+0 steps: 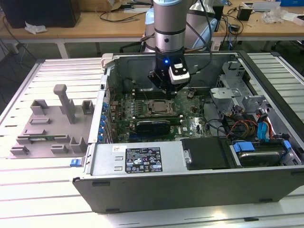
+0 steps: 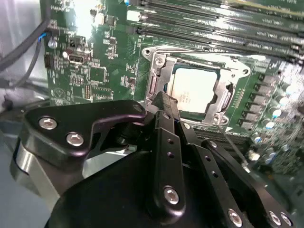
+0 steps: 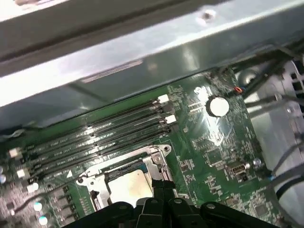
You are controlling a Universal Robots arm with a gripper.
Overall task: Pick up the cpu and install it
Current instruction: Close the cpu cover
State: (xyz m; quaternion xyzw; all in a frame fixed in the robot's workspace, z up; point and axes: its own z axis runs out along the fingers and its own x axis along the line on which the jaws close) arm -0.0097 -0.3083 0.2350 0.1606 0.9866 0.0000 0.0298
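The arm [image 1: 169, 23] points straight down into the case [image 1: 190, 185], its gripper [image 2: 164, 97] pinched together and empty, just over the cpu [image 2: 192, 90] lying in the socket [image 2: 156, 78]

The cpu [image 2: 192, 90] is a small flat square chip with a pale, silvery metal top. It lies level and face up inside the metal-framed socket [image 2: 156, 80] of the green motherboard [image 2: 95, 71], its edges square to the frame around it. In the exterior view it shows as a light square near the middle of the board, deep inside the open computer case [image 1: 190, 190] — seated, not loose.
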